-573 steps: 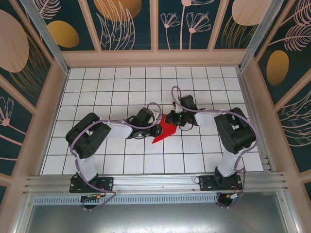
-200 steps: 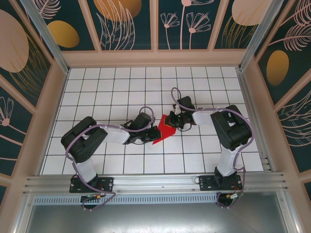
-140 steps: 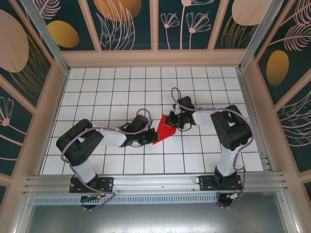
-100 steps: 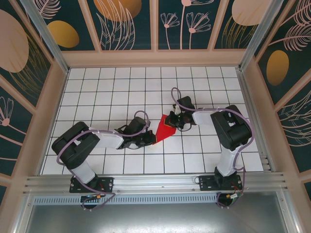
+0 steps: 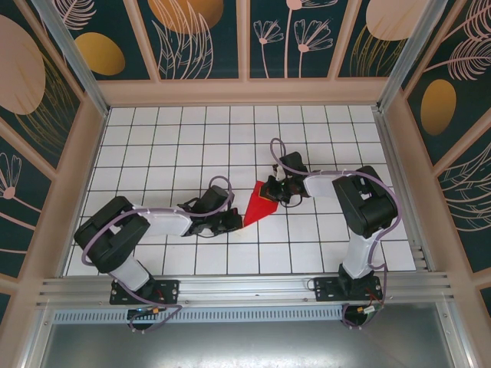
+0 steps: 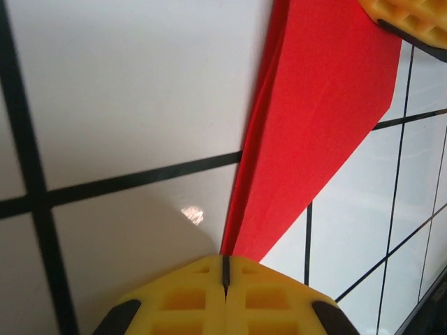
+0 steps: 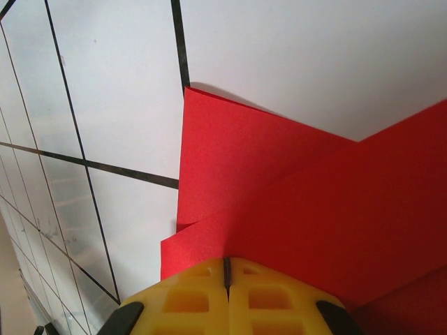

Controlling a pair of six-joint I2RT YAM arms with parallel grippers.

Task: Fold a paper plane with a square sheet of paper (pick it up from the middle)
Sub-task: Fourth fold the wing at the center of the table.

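Observation:
The paper plane [image 5: 259, 205] is a narrow red folded dart lying flat on the white grid table [image 5: 307, 146], its point toward the near left. My left gripper [image 5: 237, 221] is shut, its tips right at that point. In the left wrist view the paper plane [image 6: 314, 125] narrows down to the closed left gripper [image 6: 225, 262]. My right gripper [image 5: 271, 190] is shut and rests on the wide far end. The right wrist view shows layered flaps of the paper plane [image 7: 279, 202] running under the closed right gripper [image 7: 226, 264]. The right fingers [image 6: 412, 17] show at the left wrist view's top corner.
Wooden walls [image 5: 84, 176] fence the table on the left, right and back. An aluminium rail [image 5: 245, 287] runs along the near edge by the arm bases. Bare tiles [image 5: 192, 130] lie behind and to both sides of the arms.
My left gripper slid toward the near left along the paper's edge, from its middle down to the pointed tip, and the left elbow swung left. The right gripper came down a little and tilted slightly, and the paper stayed put.

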